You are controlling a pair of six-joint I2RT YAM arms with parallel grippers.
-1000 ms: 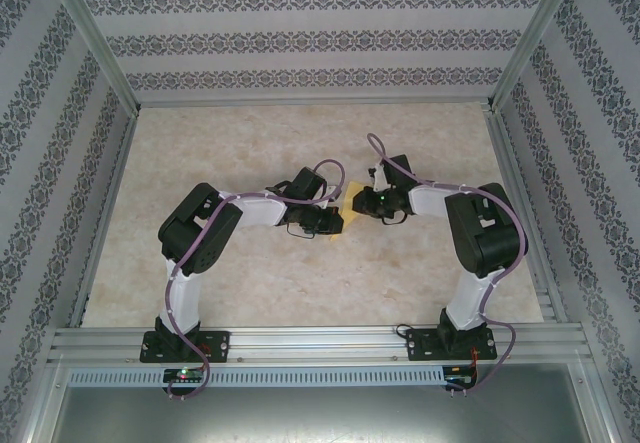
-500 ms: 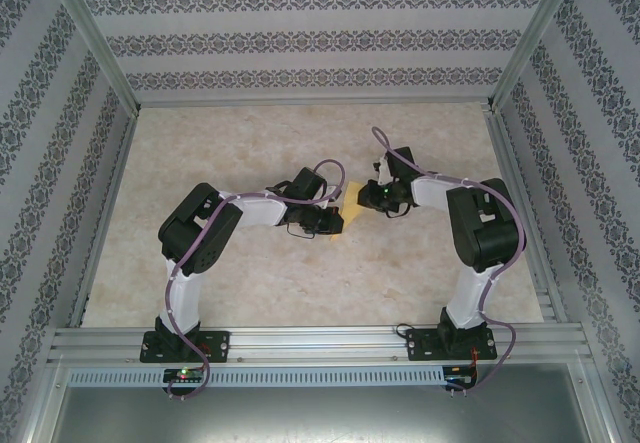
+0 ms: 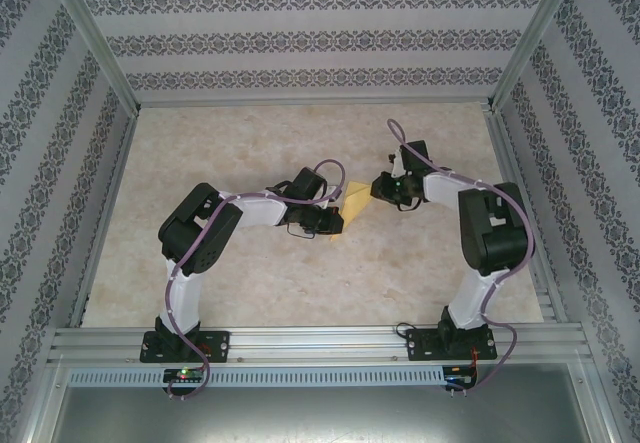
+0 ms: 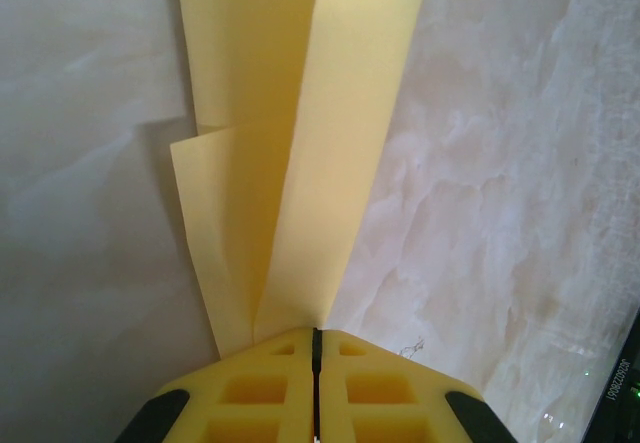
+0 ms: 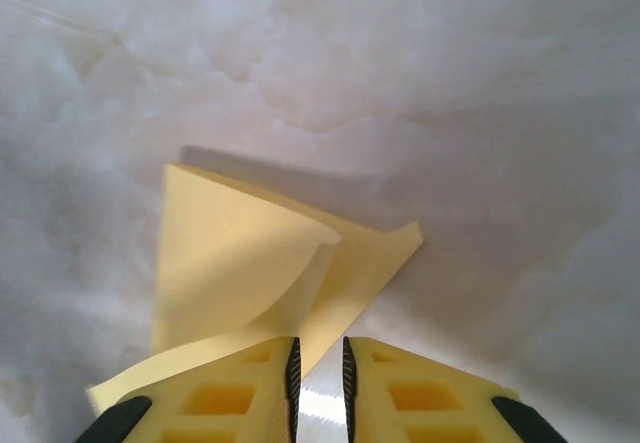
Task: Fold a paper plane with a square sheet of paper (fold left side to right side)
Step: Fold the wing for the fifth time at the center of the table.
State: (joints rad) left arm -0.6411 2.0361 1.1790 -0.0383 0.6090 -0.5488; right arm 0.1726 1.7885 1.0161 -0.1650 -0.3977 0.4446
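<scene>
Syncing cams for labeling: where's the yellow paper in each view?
Top external: yellow paper mid-table, between the two wrists.
Left wrist: yellow paper runs from top centre down into the shut left fingers.
Right wrist: yellow paper lower left of centre, just ahead of the right fingers.
Shared landmark: the marbled tabletop under it.

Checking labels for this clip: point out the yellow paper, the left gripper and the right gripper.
yellow paper point(image 4: 350, 113), left wrist view, wide folded flap.
left gripper point(image 4: 316, 335), left wrist view, where fingertips meet.
right gripper point(image 5: 318, 348), right wrist view, gap between fingertips.
</scene>
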